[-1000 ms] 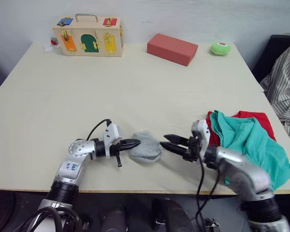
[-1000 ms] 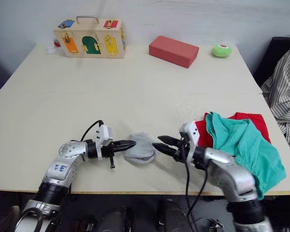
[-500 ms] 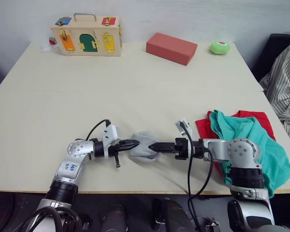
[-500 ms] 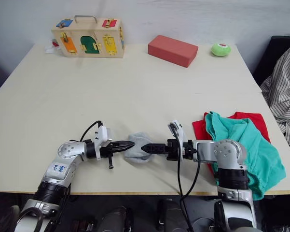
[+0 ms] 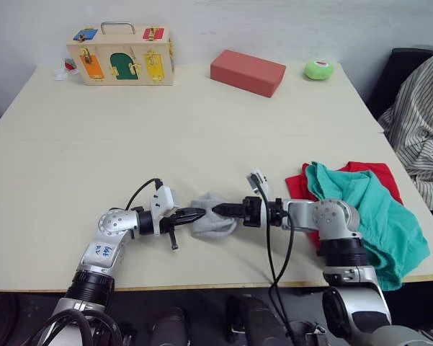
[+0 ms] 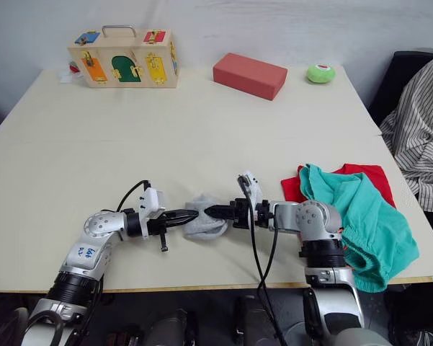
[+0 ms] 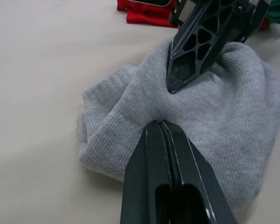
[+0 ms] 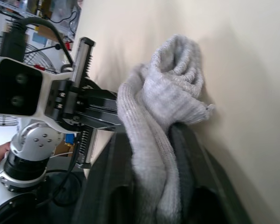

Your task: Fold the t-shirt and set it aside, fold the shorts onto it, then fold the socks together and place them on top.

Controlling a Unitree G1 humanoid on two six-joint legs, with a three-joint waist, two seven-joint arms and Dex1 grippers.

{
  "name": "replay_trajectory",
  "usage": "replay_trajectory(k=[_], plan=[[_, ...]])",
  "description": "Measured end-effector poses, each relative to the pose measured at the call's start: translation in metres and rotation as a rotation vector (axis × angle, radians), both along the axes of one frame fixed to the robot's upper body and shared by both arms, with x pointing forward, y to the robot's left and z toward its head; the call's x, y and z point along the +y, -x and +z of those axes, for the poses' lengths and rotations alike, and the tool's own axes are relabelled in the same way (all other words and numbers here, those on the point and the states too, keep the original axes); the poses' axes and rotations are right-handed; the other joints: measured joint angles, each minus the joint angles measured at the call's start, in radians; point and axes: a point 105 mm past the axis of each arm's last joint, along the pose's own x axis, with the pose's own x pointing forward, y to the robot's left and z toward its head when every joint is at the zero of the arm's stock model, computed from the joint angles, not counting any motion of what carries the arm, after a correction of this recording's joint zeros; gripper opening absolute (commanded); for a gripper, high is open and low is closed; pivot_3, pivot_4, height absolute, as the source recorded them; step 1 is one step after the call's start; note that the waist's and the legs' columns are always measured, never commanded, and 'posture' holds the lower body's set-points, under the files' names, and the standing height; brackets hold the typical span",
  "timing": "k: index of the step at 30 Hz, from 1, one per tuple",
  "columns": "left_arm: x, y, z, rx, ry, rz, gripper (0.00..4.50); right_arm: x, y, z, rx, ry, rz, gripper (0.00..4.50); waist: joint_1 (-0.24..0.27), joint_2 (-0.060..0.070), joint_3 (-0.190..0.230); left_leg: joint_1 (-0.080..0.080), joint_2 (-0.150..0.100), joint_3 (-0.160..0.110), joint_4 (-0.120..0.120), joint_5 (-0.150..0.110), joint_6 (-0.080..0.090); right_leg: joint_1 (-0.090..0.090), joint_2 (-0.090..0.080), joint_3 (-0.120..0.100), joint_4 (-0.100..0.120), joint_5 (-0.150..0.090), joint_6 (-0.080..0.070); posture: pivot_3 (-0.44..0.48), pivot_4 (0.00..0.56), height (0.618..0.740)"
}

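Note:
The grey socks (image 5: pixel 210 225) lie bunched in a small heap near the table's front edge. From the left, my left gripper (image 5: pixel 200 213) is shut, its tips resting on the heap. My right gripper (image 5: pixel 220 210) comes in from the right, shut on a fold of sock (image 8: pixel 153 154) that sits between its fingers (image 8: pixel 102 186). The two grippers' tips nearly meet over the socks. At the front right the teal shorts (image 5: pixel 367 216) lie crumpled on the red t-shirt (image 5: pixel 380 175), which shows at its edges.
Along the table's far edge stand a wooden latch box (image 5: pixel 120 55), a red-brown block (image 5: pixel 247 72) and a small green object (image 5: pixel 318 70). A person in a striped shirt (image 5: pixel 418 122) sits beside the table's right side. Black cables (image 5: pixel 274 252) hang off my right arm.
My right gripper, open and short of the socks a second ago, has reached left and shut on them. The left gripper has stayed at the socks. The camera has shifted slightly.

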Motion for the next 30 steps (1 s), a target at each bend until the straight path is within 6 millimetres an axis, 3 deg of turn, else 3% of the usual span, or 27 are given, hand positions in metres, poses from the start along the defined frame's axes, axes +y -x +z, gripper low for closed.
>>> replay_trajectory(k=[3,6,8,11,18,21,24,30], plan=[[0.0,0.001,0.001,0.001,0.02,-0.001,0.0,-0.003,0.003,0.002,-0.016,-0.012,0.001,0.03,0.004,0.0,0.0,-0.001,0.0,0.0,0.0,0.0,0.0,-0.001,0.0,0.0,0.0,0.0,0.0,0.0,0.15,0.74],[-0.003,0.008,0.011,0.026,0.093,-0.014,0.59,-0.022,0.019,0.009,0.0,-0.049,0.021,0.0,0.01,0.002,0.002,-0.008,0.0,-0.002,0.0,0.0,0.0,-0.006,0.0,-0.001,-0.002,0.0,0.0,0.0,0.15,0.74],[-0.001,0.011,0.023,0.026,0.137,-0.016,1.2,-0.04,0.027,0.025,-0.029,-0.08,0.028,0.0,0.012,0.003,0.002,-0.016,-0.001,-0.002,0.002,0.001,-0.001,-0.013,0.0,0.0,-0.001,0.0,0.001,0.0,0.15,0.74],[-0.001,0.021,0.049,-0.012,0.184,-0.06,2.14,-0.085,0.046,0.057,-0.112,-0.117,0.01,0.0,0.015,0.003,0.002,-0.017,-0.001,-0.002,0.001,0.0,0.001,-0.012,-0.001,-0.001,-0.005,0.001,0.001,0.0,0.15,0.74],[-0.009,0.043,0.09,-0.02,0.282,-0.152,4.32,-0.193,0.082,0.1,-0.163,0.003,-0.243,0.0,0.026,0.003,0.003,-0.014,-0.002,0.0,0.0,-0.002,0.005,-0.008,0.001,0.001,-0.012,0.003,0.006,0.0,0.15,0.74],[-0.013,0.049,0.095,-0.01,0.288,-0.182,4.46,-0.225,0.084,0.111,-0.164,0.022,-0.367,0.0,0.026,0.003,0.003,-0.011,-0.001,-0.001,0.0,-0.002,0.004,-0.003,0.004,0.002,-0.016,0.005,0.008,0.0,0.15,0.74],[-0.015,0.049,0.097,-0.006,0.289,-0.184,4.46,-0.257,0.079,0.109,-0.132,0.043,-0.504,0.0,0.027,0.003,0.003,-0.012,-0.001,-0.001,0.0,0.0,0.005,-0.002,0.006,0.004,-0.019,0.006,0.01,0.0,0.15,0.74],[-0.017,0.049,0.096,0.015,0.274,-0.187,4.46,-0.286,0.061,0.056,-0.04,0.21,-0.576,0.0,0.03,0.004,0.004,-0.012,-0.001,0.0,0.0,0.003,-0.001,-0.003,0.006,0.004,-0.019,0.006,0.012,0.0,0.15,0.74]])
